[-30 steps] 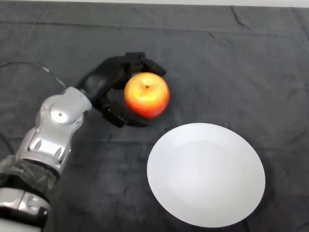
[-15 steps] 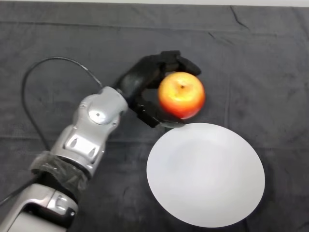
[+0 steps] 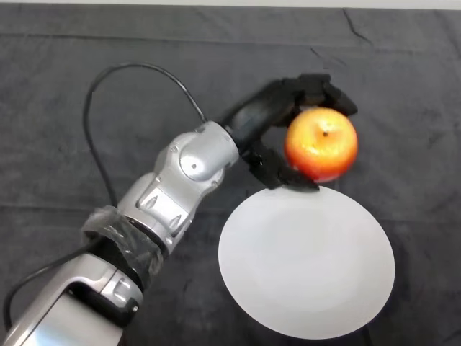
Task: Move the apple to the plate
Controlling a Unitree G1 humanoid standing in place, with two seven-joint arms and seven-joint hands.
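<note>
Apple (image 3: 321, 144) is sitting in the grasp of the left hand (image 3: 277, 122), held just over the far rim of the plate (image 3: 306, 267).

Nearest the camera, the silver-grey left arm (image 3: 173, 194) is entering from the lower left and reaching diagonally up and to the right. To its right, the round white plate is lying flat on the dark cloth (image 3: 86, 65) that is covering the table; the plate's surface is carrying nothing.

Beyond the plate's far edge, the black hand is wrapping the apple: fingers (image 3: 328, 88) are curling over its top and far side, while the thumb (image 3: 277, 173) is hooking under its near-left side, right at the plate's rim. The grasp is holding the fruit from both sides.

The apple is showing red skin with an orange-yellow patch near the top, stem dimple facing up. Its lower edge is overlapping the plate's far rim in the view; whether it is touching the plate cannot be told.

Farther back, the cloth is showing a few creases.
</note>
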